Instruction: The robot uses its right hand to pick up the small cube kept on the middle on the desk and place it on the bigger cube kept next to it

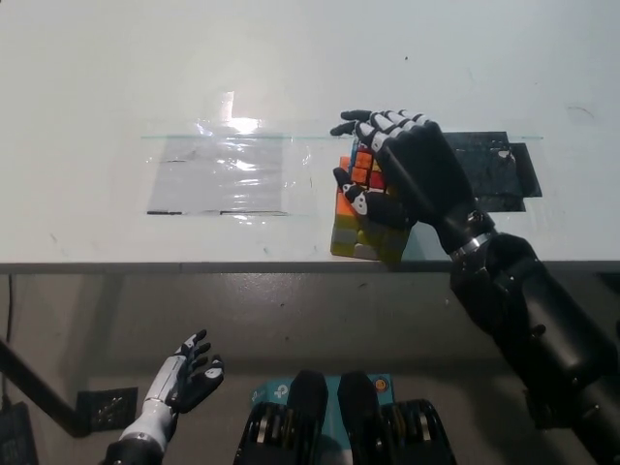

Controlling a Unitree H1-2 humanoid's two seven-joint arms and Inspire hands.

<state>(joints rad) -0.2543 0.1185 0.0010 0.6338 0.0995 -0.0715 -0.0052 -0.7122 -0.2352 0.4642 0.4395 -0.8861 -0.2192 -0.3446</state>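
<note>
My left robot hand [186, 372] is hanging nearest to me, at about seven o'clock, below the front edge of the worktop [116, 87], its fingers spread apart and holding nothing. My black right arm [542, 329] is reaching in from five o'clock, crossing the worktop's edge. Beyond it, my right robot hand [392, 184] is wrapping around the small cube [366, 167], whose orange and red squares are showing between my fingers. That small cube is sitting directly over the big cube [351, 228], which is standing near the worktop's front edge, slightly right of centre; I cannot tell whether the two are touching, since my palm is covering the seam. At nine o'clock from the cubes a sheet of clear film [228, 174] is lying flat, glinting. At three o'clock a black patch [499, 170] is peeking out behind my wrist.
</note>
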